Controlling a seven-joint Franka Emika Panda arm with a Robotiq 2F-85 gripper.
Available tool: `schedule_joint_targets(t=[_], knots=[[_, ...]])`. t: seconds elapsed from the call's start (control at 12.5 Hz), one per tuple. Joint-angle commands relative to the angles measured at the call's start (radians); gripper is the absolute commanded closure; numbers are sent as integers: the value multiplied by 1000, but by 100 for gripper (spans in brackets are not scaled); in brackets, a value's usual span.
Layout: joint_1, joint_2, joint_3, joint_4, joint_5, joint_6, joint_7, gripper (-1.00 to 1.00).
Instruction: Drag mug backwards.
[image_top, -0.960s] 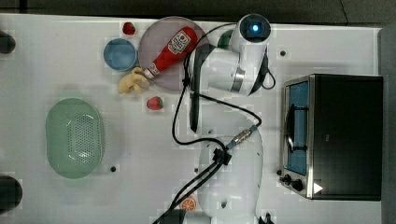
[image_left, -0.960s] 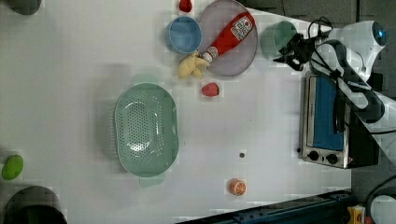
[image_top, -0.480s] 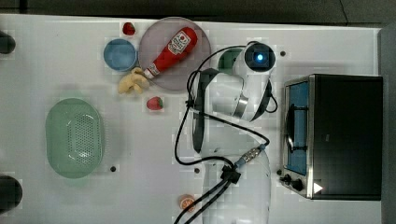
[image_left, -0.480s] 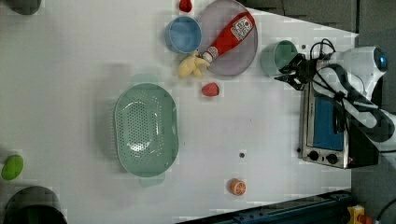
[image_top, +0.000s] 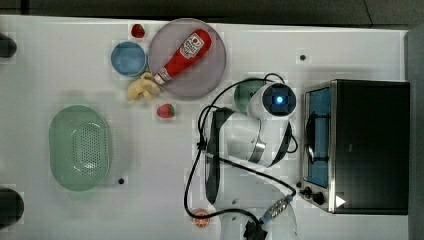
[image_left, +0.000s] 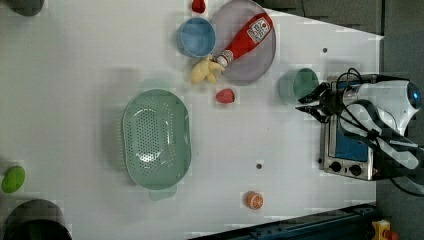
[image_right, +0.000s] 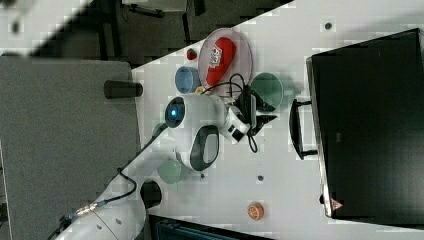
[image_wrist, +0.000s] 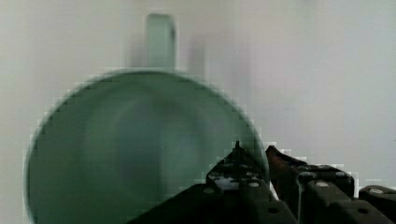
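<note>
The teal-green mug (image_top: 244, 93) stands on the white table beside the grey plate, partly under my arm in the top view. It is also visible as the mug (image_left: 303, 83) in the left view and the mug (image_right: 267, 88) in the right view. Seen from the wrist, the mug (image_wrist: 130, 154) is very close, its handle pointing away. My gripper (image_wrist: 256, 157) is part open around the mug's rim, one finger inside the cup and one outside. In the left view the gripper (image_left: 310, 100) sits at the mug's edge nearest the oven.
A toaster oven (image_top: 360, 145) stands close by on the top view's right. A grey plate (image_top: 207, 75) carries a ketchup bottle (image_top: 182, 54). Nearby are a blue bowl (image_top: 128, 58), a yellow toy (image_top: 141, 87), a strawberry (image_top: 166, 110) and a pale-green colander (image_top: 80, 147).
The gripper and the mug have slid together down the top view and the left view, from beside the plate's upper edge to level with the oven's top corner.
</note>
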Motion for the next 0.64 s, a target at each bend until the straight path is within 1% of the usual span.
schedule_joint_targets(t=[0.08,0.32,0.64], knots=[[6,-52,-17,-63,0,4,10,65],[6,-95,-31,-135,-42,4,9,65],[5,-132,-40,-211,-48,3,9,65]])
